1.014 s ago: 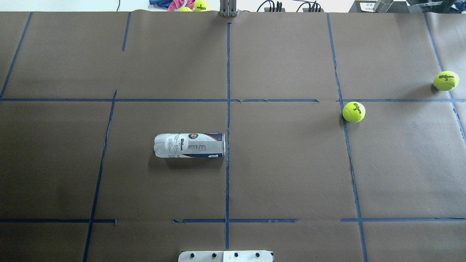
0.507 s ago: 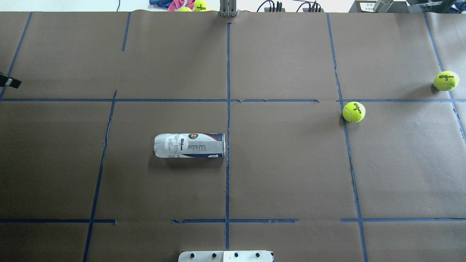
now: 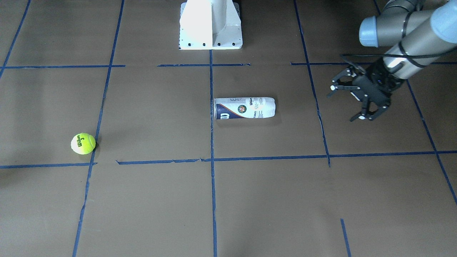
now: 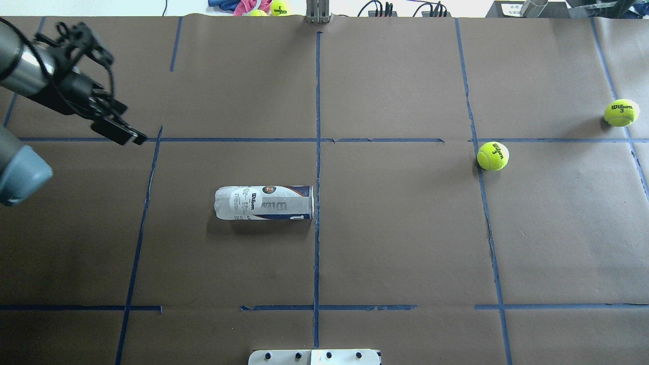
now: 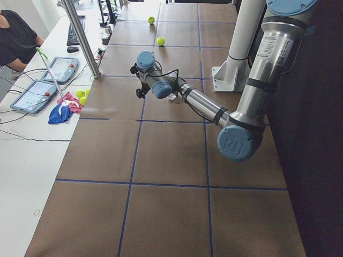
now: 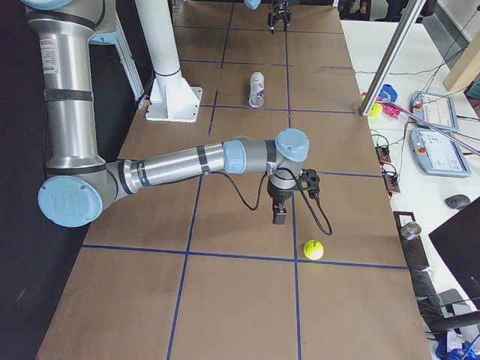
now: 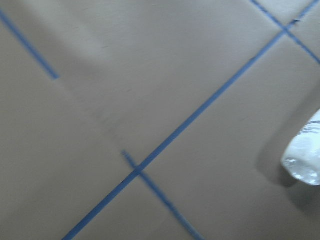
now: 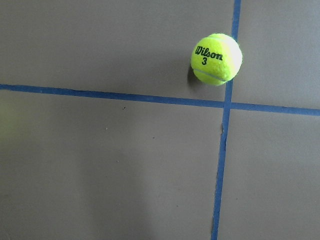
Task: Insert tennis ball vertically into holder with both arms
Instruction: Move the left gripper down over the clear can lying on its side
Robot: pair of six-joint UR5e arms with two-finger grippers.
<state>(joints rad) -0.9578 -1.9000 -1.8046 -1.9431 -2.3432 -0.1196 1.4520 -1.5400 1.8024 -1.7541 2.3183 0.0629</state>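
The holder (image 4: 263,203) lies on its side near the table's middle, open end toward the centre tape line; it also shows in the front view (image 3: 244,107), the right side view (image 6: 256,88) and, as its closed end, the left wrist view (image 7: 302,160). A tennis ball (image 4: 492,155) rests at right, also in the front view (image 3: 83,143). A second ball (image 4: 620,112) lies at the far right. My left gripper (image 3: 347,102) is open and empty, above the table left of the holder (image 4: 119,96). My right gripper (image 6: 279,216) hovers near a ball (image 6: 313,250); it is open. The right wrist view shows a ball (image 8: 216,59).
The white pedestal base (image 3: 210,25) stands at the robot's edge. Blue tape lines cross the brown table (image 4: 405,228). Spare balls and a cloth (image 4: 279,7) and a metal post (image 4: 318,12) sit past the far edge. An operator's desk with tablets (image 5: 32,93) runs alongside.
My left arm has swung into the overhead view from its left edge, toward the holder. The holder and both balls have not moved.
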